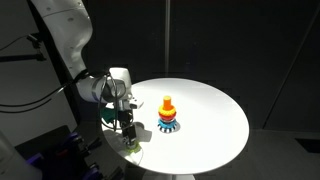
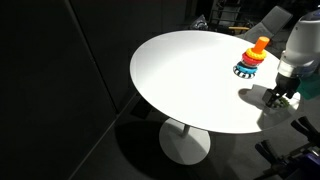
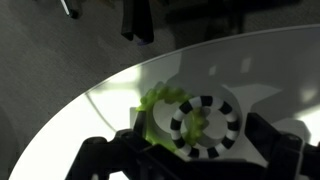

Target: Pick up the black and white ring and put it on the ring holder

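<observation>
Plainly, black and white ring (image 3: 205, 102) lies flat; hole upward.

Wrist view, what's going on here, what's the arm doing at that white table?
The gripper is low at the edge of the white table, jaws open on either side of the black and white ring, which lies partly on top of a yellow-green piece. The ring holder stands apart, the ring not yet on it.

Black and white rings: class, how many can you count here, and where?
1. The black and white ring lies on the white table near its edge, between the fingers of the open gripper, a yellow-green piece partly under it. Others could be hidden behind the ring holder.
</observation>
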